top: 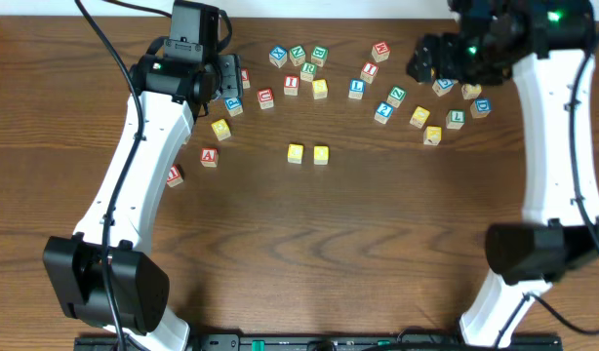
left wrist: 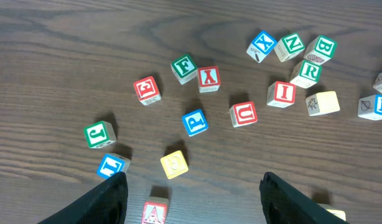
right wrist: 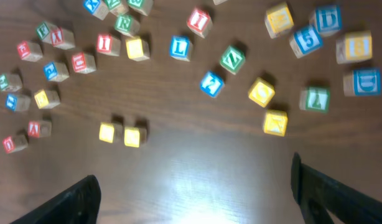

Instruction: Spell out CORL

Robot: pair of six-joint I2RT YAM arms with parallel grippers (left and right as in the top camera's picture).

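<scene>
Two yellow-topped cubes sit side by side mid-table; the right wrist view shows the pair too. The green R cube lies in the back cluster. To its right is the blue L cube. My left gripper hovers open over the left group of cubes, holding nothing; a red A cube lies on the table below its gap. At the back right my right gripper is wide open over bare wood, empty.
Loose cubes lie scattered along the back: a red I, a blue X, a green N. Several more crowd the right side around a green-lettered cube. A yellow cube and a red A lie at the left.
</scene>
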